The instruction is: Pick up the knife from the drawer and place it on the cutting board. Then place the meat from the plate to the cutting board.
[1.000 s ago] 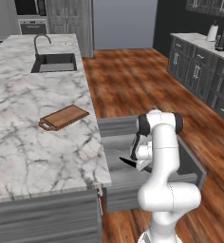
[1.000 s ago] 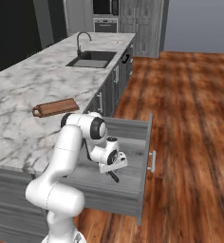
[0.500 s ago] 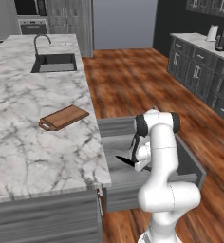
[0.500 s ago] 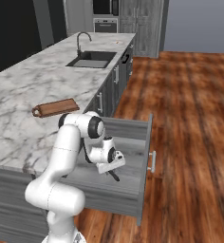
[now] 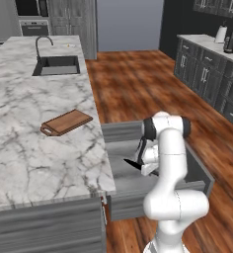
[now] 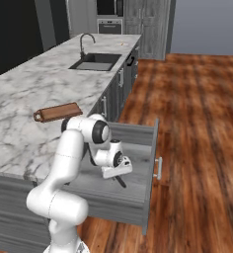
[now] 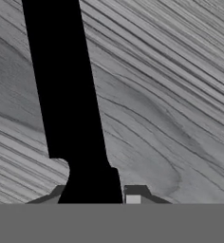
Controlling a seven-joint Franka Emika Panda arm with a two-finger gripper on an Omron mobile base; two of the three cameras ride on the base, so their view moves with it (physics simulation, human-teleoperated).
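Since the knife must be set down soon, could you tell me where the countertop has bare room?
Bare marble lies all around the cutting board, and between it and the sink. It is mostly empty inside the drawer, where the arm and knife sit.

This is a home kitchen, rendered rather than filmed. A long island bench topped in white marble with grey veins carries an inset sink with a curved tap, and a brown wooden cutting board lies on it. Grey wood-grain cabinet fronts run beneath, with one wide drawer pulled open. A built-in oven sits in the tall grey units at the far wall. Dark cabinets with a pale worktop line the side wall, holding small appliances. The floor is warm reddish-brown wood planks.
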